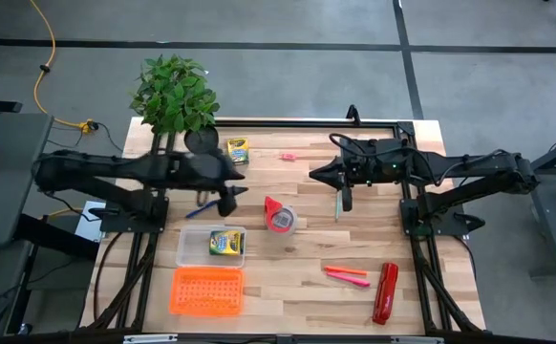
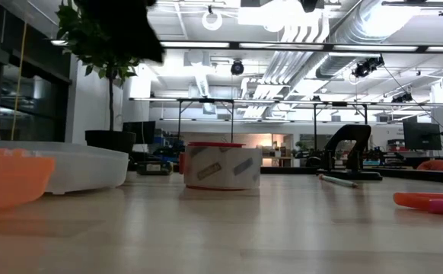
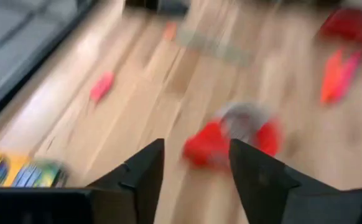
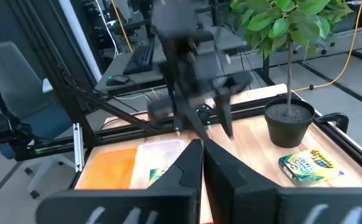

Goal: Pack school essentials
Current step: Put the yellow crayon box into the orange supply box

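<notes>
1. One yellow-green crayon box [image 1: 226, 243] lies flat inside the clear container [image 1: 190, 258].
2. You'll find the second crayon box [image 1: 237, 150] well beyond the container.
3. The blue pen [image 1: 199, 207] lies slanted just beyond the container.
4. Pink-red markers [image 1: 347, 275] lie together, well to the container's right.

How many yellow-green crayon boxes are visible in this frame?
2: one yellow-green crayon box on the wooden table beside the potted plant, the other lying inside the clear plastic container.
</notes>
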